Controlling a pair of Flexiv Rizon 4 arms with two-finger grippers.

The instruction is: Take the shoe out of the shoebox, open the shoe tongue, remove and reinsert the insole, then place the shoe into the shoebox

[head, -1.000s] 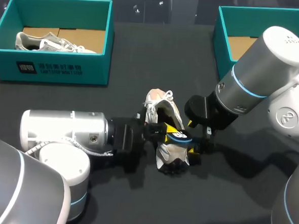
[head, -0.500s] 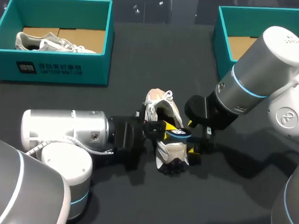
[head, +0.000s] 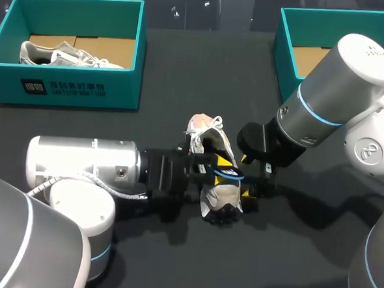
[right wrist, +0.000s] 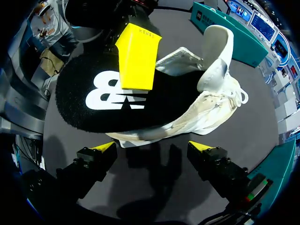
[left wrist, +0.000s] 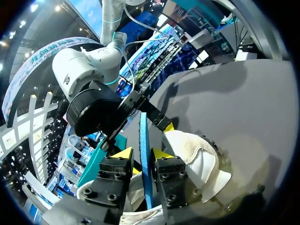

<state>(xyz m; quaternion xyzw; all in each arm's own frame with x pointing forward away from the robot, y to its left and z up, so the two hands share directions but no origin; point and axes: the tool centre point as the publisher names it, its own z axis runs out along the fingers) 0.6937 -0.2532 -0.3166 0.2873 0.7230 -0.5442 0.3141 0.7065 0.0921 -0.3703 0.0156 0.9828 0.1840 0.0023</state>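
Note:
A white sneaker [head: 218, 194] lies on the dark table between my two arms, its tongue [right wrist: 218, 47] pulled up. The black insole [right wrist: 103, 98] with a blue underside [left wrist: 144, 140] rests half in the shoe's mouth. My left gripper [head: 210, 166] reaches in from the side, and the insole stands on edge between its fingers [left wrist: 143, 153]. A thin dark gap shows on one side, so the jaws are open. One of its yellow fingers [right wrist: 137, 56] lies on the insole's face. My right gripper [right wrist: 153, 147] is wide open beside the shoe [head: 249, 190], holding nothing.
A teal shoebox [head: 71, 88] at the back left holds another pale sneaker [head: 60, 54]. A second teal shoebox [head: 287, 58] stands at the back right, partly hidden by my right arm. Bare dark table lies in front of the shoe.
The left gripper's fingers have parted a little around the insole, which now stands more upright in the shoe. The right arm has stayed put.

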